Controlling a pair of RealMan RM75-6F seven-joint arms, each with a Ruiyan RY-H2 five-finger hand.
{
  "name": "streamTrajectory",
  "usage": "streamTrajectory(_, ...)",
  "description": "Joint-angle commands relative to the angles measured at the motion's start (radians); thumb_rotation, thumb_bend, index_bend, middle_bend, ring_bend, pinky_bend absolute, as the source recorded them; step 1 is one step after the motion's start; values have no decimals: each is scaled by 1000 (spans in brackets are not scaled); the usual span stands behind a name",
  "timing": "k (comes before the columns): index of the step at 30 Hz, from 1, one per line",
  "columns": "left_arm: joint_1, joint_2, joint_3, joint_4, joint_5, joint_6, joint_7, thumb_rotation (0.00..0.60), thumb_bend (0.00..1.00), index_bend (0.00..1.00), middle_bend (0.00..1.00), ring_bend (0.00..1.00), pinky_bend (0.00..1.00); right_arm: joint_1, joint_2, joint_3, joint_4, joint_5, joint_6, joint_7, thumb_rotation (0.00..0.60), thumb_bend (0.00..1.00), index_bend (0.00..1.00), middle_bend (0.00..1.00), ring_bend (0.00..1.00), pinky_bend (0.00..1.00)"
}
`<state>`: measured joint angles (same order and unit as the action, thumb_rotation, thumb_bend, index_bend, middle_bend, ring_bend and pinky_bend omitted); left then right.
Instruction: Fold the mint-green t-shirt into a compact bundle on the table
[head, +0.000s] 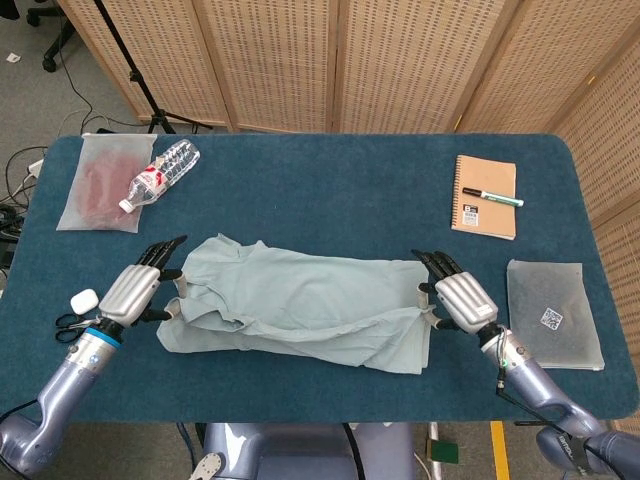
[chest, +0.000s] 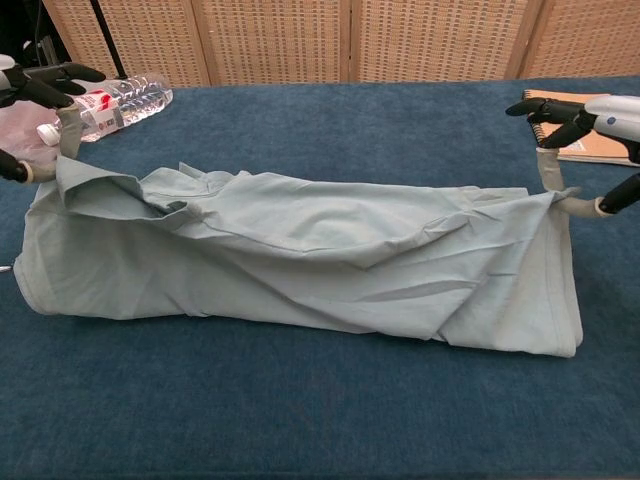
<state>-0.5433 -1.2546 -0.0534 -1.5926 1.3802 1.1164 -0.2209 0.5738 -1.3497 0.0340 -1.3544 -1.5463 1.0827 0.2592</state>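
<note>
The mint-green t-shirt (head: 300, 310) (chest: 300, 260) lies across the middle of the blue table, its near half carried over the far half into a long band. My left hand (head: 135, 292) (chest: 40, 100) pinches the shirt's left end at the sleeve. My right hand (head: 460, 300) (chest: 585, 125) pinches the right end at the hem. Both hands hold their edges lifted a little above the cloth, with the other fingers spread.
A clear water bottle (head: 160, 172) lies on a frosted pouch (head: 100, 185) at the back left. Scissors (head: 72, 322) and a small white case (head: 84, 300) sit by my left hand. A brown notebook (head: 485, 197) with a marker (head: 492, 196) and a frosted bag (head: 553, 314) are at the right.
</note>
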Motion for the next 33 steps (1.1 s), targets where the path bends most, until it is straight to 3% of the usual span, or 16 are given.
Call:
streamTrajectory(1, -17, -11, -25, 26, -29, -32, -9, 600, 598, 761, 0, 0, 0, 24, -35, 18, 58, 28, -42, 28, 600, 517, 672, 0, 0, 23)
streamTrajectory(20, -75, -103, -124, 197, -154, -145, -45, 600, 616, 761, 0, 0, 0, 133, -179, 101, 312, 159, -230, 19, 600, 517, 672, 0, 0, 23)
streamTrajectory(29, -84, -122, -137, 234, -160, -169, -56, 600, 616, 761, 0, 0, 0, 169, -239, 122, 394, 210, -298, -20, 600, 517, 662, 0, 0, 23)
streamTrajectory(30, -85, -125, -137, 236, -160, -170, -54, 600, 616, 761, 0, 0, 0, 170, -245, 125, 402, 216, -301, -22, 600, 517, 627, 0, 0, 23)
streamTrajectory(31, -86, -127, -138, 239, -162, -172, -53, 600, 616, 761, 0, 0, 0, 170, -251, 127, 410, 222, -305, -23, 600, 506, 531, 0, 0, 23)
streamTrajectory(33, -89, -133, -141, 246, -165, -176, -51, 600, 616, 762, 0, 0, 0, 170, -257, 131, 413, 235, -316, -19, 600, 475, 273, 0, 0, 23)
